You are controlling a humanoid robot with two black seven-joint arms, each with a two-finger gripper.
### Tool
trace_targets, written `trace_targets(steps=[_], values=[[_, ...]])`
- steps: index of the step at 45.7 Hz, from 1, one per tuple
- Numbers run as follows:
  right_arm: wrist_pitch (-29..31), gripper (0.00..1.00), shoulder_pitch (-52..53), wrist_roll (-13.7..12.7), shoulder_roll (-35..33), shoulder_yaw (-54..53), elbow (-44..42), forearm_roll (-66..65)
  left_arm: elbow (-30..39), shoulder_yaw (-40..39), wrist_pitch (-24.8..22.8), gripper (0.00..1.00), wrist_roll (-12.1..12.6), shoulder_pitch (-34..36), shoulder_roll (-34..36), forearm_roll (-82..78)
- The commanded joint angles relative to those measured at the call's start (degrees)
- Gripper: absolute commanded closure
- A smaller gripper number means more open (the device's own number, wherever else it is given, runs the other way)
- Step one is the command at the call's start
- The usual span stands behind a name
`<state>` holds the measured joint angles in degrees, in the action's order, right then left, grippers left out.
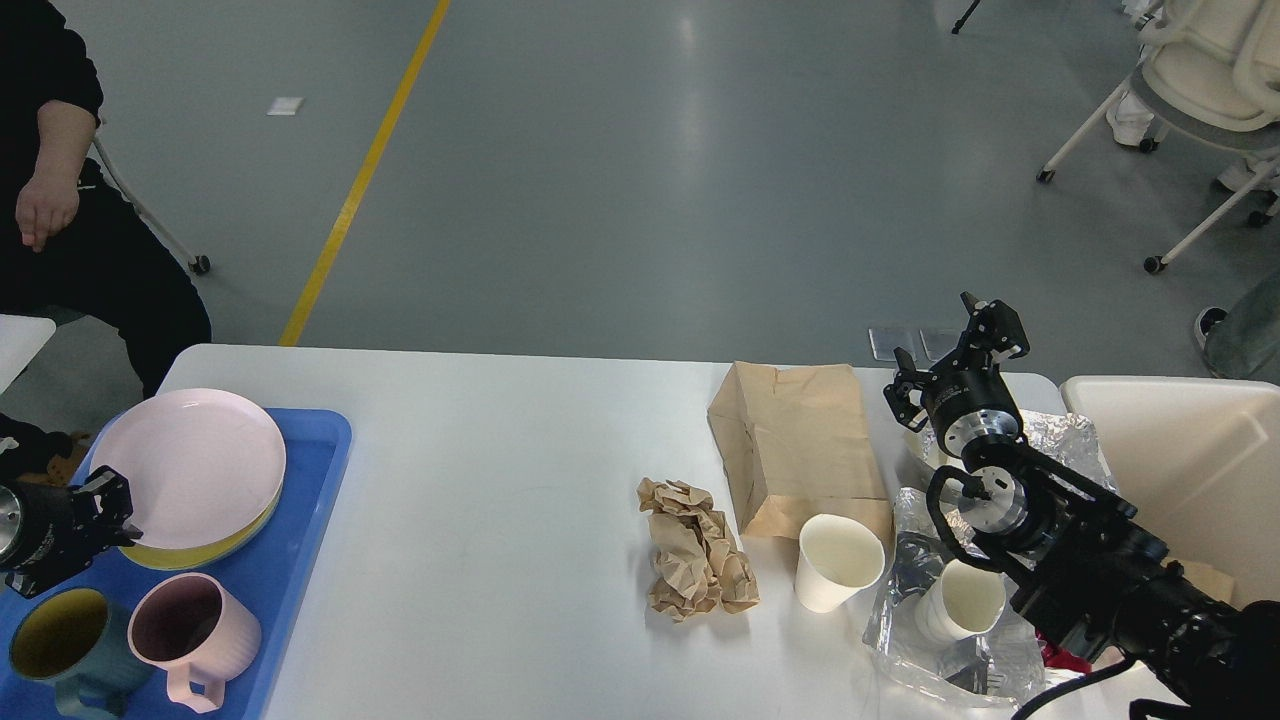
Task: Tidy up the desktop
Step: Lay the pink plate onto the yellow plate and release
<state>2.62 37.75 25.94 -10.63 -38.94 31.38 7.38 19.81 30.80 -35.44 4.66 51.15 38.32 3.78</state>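
Observation:
The white desktop (500,450) carries a crumpled wad of brown paper (695,560), a flat brown paper bag (800,450) and a white paper cup (838,563). A second paper cup (962,600) lies on crinkled clear wrap (940,660). Over the blue tray (300,560) a pink plate (190,468) is held just above a yellow plate (235,538). My left gripper (112,508) is at the pink plate's lower left rim, shut on it. My right gripper (945,350) hovers open and empty to the right of the bag.
A pink mug (190,625) and a teal mug (55,650) stand at the tray's front. Foil (1065,435) lies beside a cream bin (1190,460) at the far right. A seated person (60,200) is at the back left, and wheeled chairs (1200,90) stand at the back right.

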Motion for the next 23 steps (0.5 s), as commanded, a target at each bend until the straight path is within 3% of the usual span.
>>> trace_targets(steps=[1, 5, 10, 18, 23], values=[[0.0, 0.0, 0.0, 0.0, 0.0, 0.0, 0.0, 0.0, 0.0, 0.1, 0.1, 0.83, -0.3, -0.2, -0.5, 0.0], [0.0, 0.0, 0.0, 0.0, 0.0, 0.0, 0.0, 0.0, 0.0, 0.1, 0.7, 0.74, -0.3, -0.3, -0.7, 0.0], [0.0, 0.0, 0.0, 0.0, 0.0, 0.0, 0.0, 0.0, 0.0, 0.1, 2.5, 0.55, -0.3, -0.5, -0.6, 0.0], [0.0, 0.0, 0.0, 0.0, 0.0, 0.0, 0.0, 0.0, 0.0, 0.0, 5.8, 0.14, -0.4, -0.4, -0.3, 0.5], [0.0, 0.0, 0.0, 0.0, 0.0, 0.0, 0.0, 0.0, 0.0, 0.1, 6.5, 0.09, -0.4, -0.3, -0.2, 0.5]])
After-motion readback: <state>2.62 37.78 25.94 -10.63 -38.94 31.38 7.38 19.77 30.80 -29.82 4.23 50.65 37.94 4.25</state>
